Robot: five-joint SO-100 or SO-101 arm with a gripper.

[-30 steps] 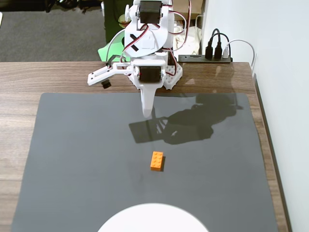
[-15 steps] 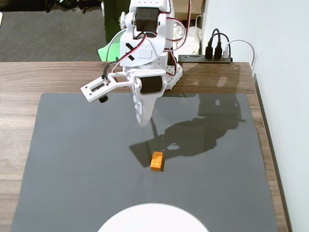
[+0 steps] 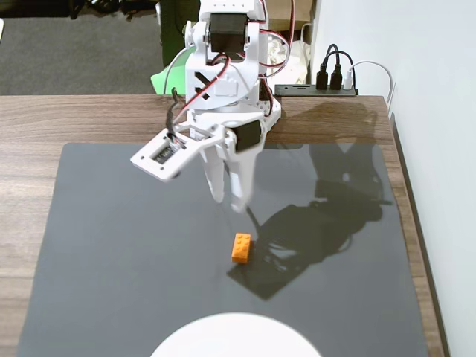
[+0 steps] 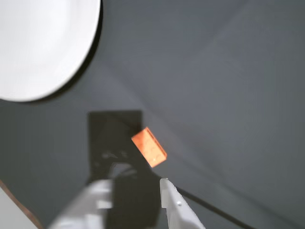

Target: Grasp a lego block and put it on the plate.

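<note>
In the fixed view the orange lego block [image 3: 241, 248] lies flat on the dark mat [image 3: 111, 245], apart from the white plate [image 3: 236, 336] and on the side of it toward the arm's base. The gripper [image 3: 227, 199] hangs farther from the plate than the block, fingers spread with a visible gap, touching nothing.

In the wrist view the lego block [image 4: 149, 146] sits just ahead of the gripper [image 4: 131, 187], between it and the plate [image 4: 43, 45]; the parted fingers are blurred. The block looks light, rigid and smooth-sided, so a pinch across its two long flat sides should hold best
</note>
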